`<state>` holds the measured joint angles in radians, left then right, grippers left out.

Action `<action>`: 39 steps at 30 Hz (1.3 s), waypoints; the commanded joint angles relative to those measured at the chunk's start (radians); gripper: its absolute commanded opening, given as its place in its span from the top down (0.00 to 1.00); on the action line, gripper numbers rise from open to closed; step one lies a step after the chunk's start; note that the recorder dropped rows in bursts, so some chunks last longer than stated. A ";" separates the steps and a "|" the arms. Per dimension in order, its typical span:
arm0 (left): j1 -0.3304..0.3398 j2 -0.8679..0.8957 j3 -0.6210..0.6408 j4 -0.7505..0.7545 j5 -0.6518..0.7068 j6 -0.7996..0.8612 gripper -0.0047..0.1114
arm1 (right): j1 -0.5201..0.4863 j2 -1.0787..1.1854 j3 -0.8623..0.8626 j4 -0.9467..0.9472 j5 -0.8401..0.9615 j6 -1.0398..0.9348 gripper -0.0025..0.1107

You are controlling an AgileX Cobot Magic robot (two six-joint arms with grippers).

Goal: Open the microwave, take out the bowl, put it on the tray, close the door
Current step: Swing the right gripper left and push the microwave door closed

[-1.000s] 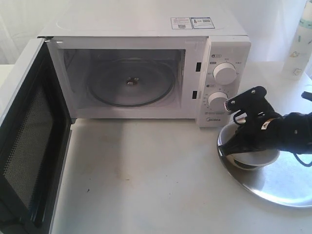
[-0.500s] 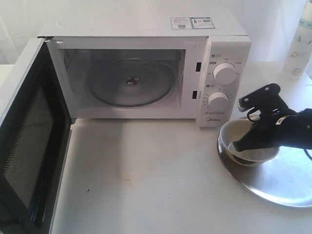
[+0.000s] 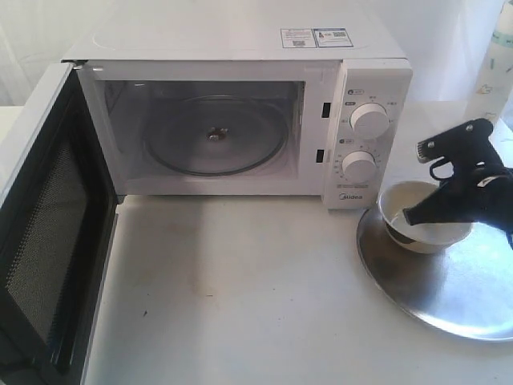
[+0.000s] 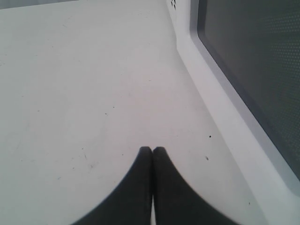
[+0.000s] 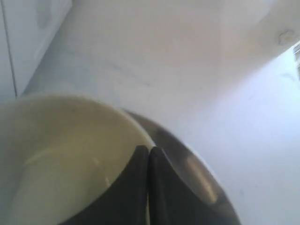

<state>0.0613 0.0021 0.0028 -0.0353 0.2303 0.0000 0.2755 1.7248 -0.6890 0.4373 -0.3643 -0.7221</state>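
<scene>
White bench (image 3: 240, 281), microwave (image 3: 224, 40) door (image 3: 48, 241) open: bowl (image 3: 425, 237) on tray (image 3: 433, 297).
Right hand (image 5: 149, 151) pinches rim; tilted release may skid it.

White microwave (image 3: 200, 36) with blue-and-white stickers (image 3: 314, 38) on top; its door (image 3: 48, 233) shows black mesh. Cream bowl (image 3: 405, 204), shiny silver tray (image 3: 433, 293), black right end effector (image 5: 149, 152), white table (image 3: 240, 305).
</scene>
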 commanded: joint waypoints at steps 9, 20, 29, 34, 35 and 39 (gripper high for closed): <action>-0.005 -0.002 -0.003 -0.009 0.002 0.000 0.96 | 0.146 -0.274 0.016 -0.373 -0.207 0.304 0.98; -0.005 -0.002 -0.003 -0.009 0.002 0.000 0.96 | 0.409 -0.245 -0.073 -1.054 -0.646 0.893 0.98; -0.005 -0.002 -0.003 -0.009 0.002 0.000 0.96 | 0.686 -0.052 -0.438 -1.063 -0.231 0.897 0.98; -0.005 -0.002 -0.003 -0.009 0.002 0.000 0.96 | 0.811 0.069 -0.715 -1.063 0.014 0.824 0.98; -0.005 -0.002 -0.003 -0.009 0.002 0.000 0.96 | 0.829 0.094 -0.773 -1.063 0.049 0.824 0.98; -0.005 -0.002 -0.003 -0.009 0.002 0.000 0.96 | 0.883 0.175 -0.966 -1.063 0.183 0.836 0.98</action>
<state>0.0613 0.0021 0.0028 -0.0353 0.2303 0.0000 1.1257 1.8610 -1.5399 -0.6294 -0.2804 0.1190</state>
